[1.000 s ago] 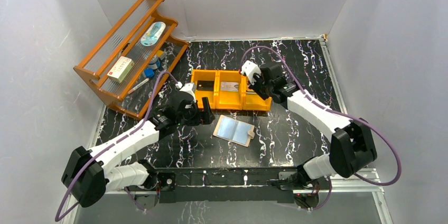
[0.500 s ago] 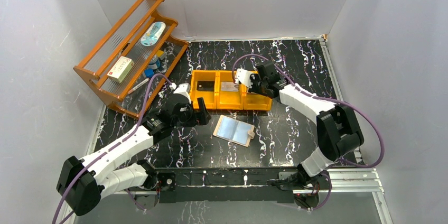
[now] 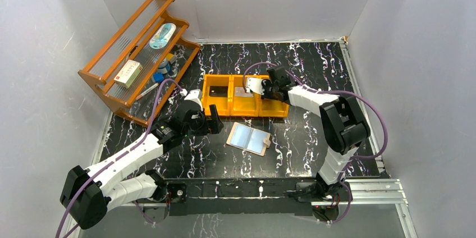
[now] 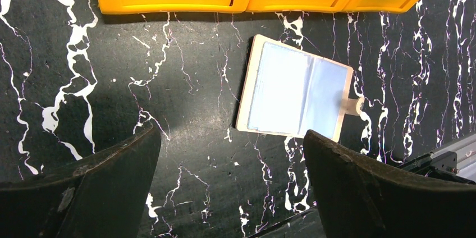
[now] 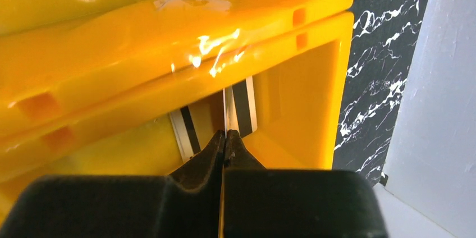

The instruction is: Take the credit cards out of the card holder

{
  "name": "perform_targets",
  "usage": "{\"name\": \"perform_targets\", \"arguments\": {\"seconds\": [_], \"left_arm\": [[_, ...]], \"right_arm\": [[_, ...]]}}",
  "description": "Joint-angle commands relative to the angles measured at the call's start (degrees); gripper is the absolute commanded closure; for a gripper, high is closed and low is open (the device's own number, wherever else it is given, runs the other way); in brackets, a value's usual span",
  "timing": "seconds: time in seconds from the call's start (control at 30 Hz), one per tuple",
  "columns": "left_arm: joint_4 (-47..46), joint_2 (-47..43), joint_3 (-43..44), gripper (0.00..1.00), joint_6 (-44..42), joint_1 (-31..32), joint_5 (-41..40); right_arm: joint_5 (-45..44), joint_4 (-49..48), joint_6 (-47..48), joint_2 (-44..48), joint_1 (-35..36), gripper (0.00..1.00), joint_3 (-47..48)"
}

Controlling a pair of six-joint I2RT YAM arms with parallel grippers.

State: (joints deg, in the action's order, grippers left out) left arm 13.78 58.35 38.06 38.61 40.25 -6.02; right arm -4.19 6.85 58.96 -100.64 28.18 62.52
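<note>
Item: credit card, pinched edge-on in my right gripper inside the end compartment of the orange tray, which I'd lower before releasing; card holder open just before the tray, left gripper agape.

Seeing black, white-veined table. Carries orange three-compartment tray about mid-table, long side towards the arm bases. Has card holder lying open and flat just in front of tray, apart from it, silvery-blue panels up, small closing tab sticking out on right. Holds wooden rack at far-left side, standing slanted.
</note>
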Motion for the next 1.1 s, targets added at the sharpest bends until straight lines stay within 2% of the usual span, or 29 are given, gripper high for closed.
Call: {"name": "perform_targets", "arguments": {"seconds": [0.0,0.3,0.53,1.07], "left_arm": [[0.3,-1.0,0.0,0.02,-0.2,-0.3,-0.9],[0.5,-0.2,0.2,0.02,-0.5,-0.3,-0.5],[0.4,0.3,0.3,0.02,-0.5,-0.3,0.2],[-0.2,1.3,0.1,0.02,0.1,-0.3,2.1]], "right_arm": [[3.1,-1.0,3.0,-1.7,-0.3,0.92,5.0],[2.4,-0.1,3.4,-2.5,-0.4,0.86,3.6],[2.1,0.4,2.8,-2.5,-0.3,0.78,3.2],[0.2,0.5,0.2,-3.8,-0.6,0.71,3.0]]}}
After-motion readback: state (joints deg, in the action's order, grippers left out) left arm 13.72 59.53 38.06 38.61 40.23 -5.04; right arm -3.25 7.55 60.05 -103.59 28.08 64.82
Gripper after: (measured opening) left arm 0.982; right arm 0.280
